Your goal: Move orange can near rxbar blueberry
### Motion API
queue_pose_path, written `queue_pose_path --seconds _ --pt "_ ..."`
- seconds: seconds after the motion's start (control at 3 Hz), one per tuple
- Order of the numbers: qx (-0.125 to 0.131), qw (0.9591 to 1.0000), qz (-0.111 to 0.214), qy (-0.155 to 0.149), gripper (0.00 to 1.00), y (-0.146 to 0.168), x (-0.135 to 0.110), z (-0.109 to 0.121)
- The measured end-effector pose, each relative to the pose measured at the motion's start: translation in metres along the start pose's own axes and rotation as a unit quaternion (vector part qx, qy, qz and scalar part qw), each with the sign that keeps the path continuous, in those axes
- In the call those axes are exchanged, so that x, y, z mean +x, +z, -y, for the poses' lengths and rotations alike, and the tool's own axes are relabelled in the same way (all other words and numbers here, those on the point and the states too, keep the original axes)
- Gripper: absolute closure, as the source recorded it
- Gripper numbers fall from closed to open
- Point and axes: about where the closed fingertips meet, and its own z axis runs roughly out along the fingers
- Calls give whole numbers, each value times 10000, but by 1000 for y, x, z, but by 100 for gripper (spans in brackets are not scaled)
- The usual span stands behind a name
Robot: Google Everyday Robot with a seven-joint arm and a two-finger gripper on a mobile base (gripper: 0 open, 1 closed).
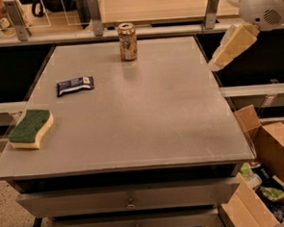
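Pincer (220, 58), pale and blocky, hangs beside my table (148, 129), right edge; I cannot tell its state. Cylindrical orange can (127, 41) stands apart from flat rxbar blueberry (75, 86).

You see the gripper (227, 52) over the far right edge of the table (133, 135): cream, tapered, blocky. Above it sits a rounded white housing (265, 4) with a small perforated grille (271, 16).

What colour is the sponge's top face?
Green, on the yellow-bodied sponge, in the camera view; the gripper hovers at upper right.
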Motion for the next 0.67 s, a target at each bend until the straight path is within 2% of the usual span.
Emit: queue_pose_path --seconds 0.33,0.67 --pt "82 9981 594 126 0 38 -23 34" --pt "52 9933 1134 231 0 92 -60 69"
